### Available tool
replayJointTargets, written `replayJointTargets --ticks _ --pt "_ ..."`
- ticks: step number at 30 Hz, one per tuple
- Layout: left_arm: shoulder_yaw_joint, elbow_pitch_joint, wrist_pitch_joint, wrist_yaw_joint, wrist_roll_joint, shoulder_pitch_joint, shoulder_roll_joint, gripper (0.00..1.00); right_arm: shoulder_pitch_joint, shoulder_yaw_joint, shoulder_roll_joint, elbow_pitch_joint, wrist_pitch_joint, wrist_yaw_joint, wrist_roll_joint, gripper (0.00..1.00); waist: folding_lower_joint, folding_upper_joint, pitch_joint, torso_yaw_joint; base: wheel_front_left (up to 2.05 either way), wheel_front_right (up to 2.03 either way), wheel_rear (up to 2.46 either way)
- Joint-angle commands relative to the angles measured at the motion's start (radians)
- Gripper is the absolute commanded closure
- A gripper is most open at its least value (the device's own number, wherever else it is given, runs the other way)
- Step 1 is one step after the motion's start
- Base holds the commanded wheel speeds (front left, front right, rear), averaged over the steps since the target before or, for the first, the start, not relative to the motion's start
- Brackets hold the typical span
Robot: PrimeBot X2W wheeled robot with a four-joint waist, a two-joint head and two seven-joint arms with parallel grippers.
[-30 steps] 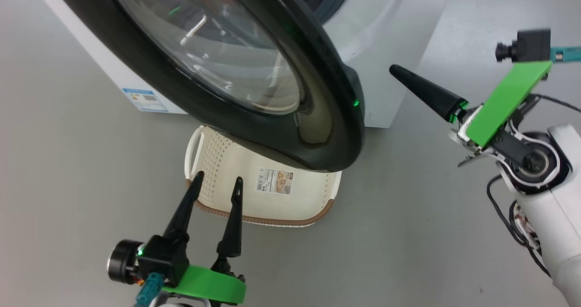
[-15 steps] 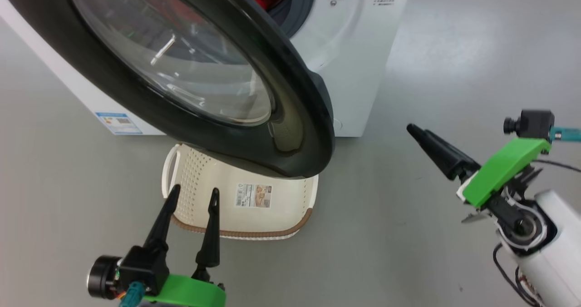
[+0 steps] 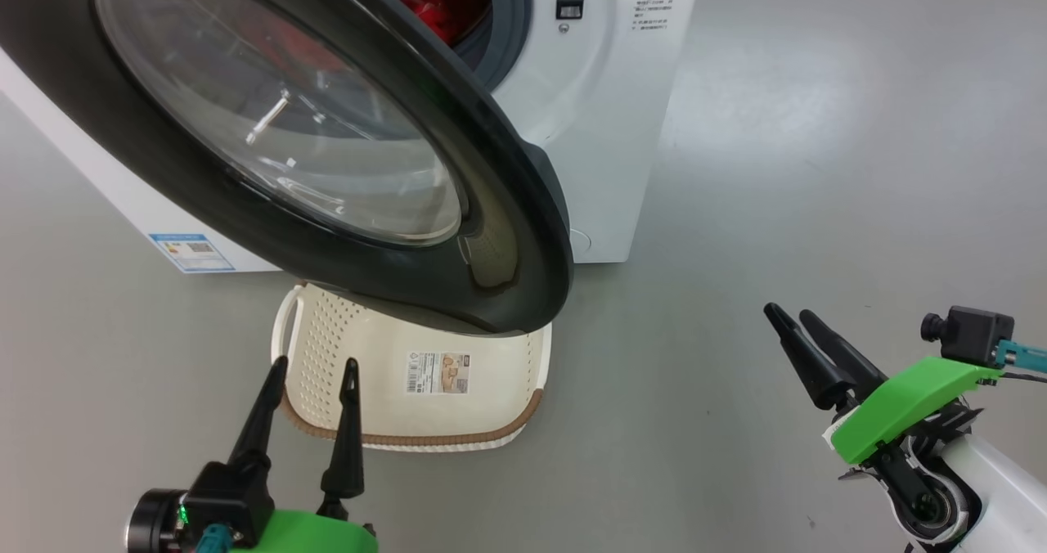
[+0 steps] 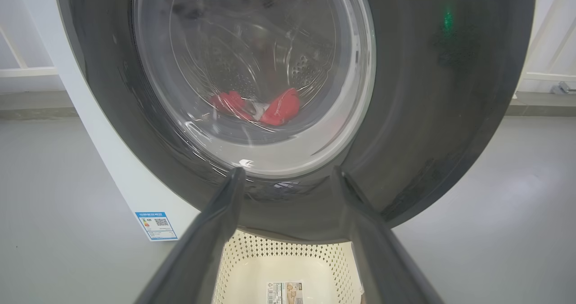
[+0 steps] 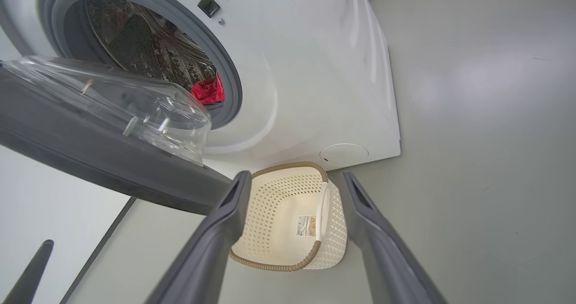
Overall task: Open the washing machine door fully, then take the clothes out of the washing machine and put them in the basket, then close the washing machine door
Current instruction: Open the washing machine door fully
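Observation:
The washing machine (image 3: 613, 128) stands at the top of the head view, and its door (image 3: 507, 209) is swung partway out over the basket (image 3: 483, 373). Red clothes (image 3: 425, 1) lie in the drum; they also show through the glass (image 4: 279, 108) and past the gasket (image 5: 208, 91). My left gripper (image 3: 317, 362) is open at the basket's near left rim, its fingers (image 4: 225, 223) pointing at the door (image 4: 450, 115). My right gripper (image 3: 787, 312) is open and empty, well right of the door. Its wrist view looks at the basket (image 5: 279, 214) between the fingers.
Grey floor lies all around. A blue sticker (image 3: 190, 252) marks the machine's left side. The door (image 5: 90, 151) overhangs the basket's back half. The paper label (image 3: 438, 372) lies inside the basket.
My right gripper has opened and drawn back down and right, away from the door's edge. The head camera has shifted, showing more of the drum opening. The left arm holds its pose.

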Motion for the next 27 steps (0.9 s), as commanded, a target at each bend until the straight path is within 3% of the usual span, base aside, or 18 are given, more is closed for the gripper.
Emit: replayJointTargets --ticks 1,8,19,27 --pt "0.040 -0.024 -0.008 -0.004 0.012 -0.004 0.008 0.00 0.024 0.021 -0.024 -0.012 -0.036 0.008 -0.019 0.00 0.0000 0.0000 0.000 -0.003 0.00 0.00 0.00" --pt "0.053 -0.021 -0.008 -0.006 0.016 -0.003 0.008 0.00 0.036 0.031 -0.027 0.037 -0.126 0.008 -0.110 0.00 0.0000 0.0000 0.000 -0.014 0.00 0.00 0.00" --pt "0.060 -0.019 -0.008 -0.005 0.021 -0.003 0.008 0.00 0.162 -0.361 0.137 -0.046 -0.129 0.008 -0.535 0.00 0.0000 0.0000 0.003 -0.019 0.00 0.00 0.00" --pt "0.056 -0.020 -0.008 -0.004 0.025 -0.010 0.008 0.00 0.235 -0.522 0.236 -0.145 -0.129 0.008 -0.749 0.00 0.0000 0.0000 0.010 -0.009 0.00 0.00 0.00"
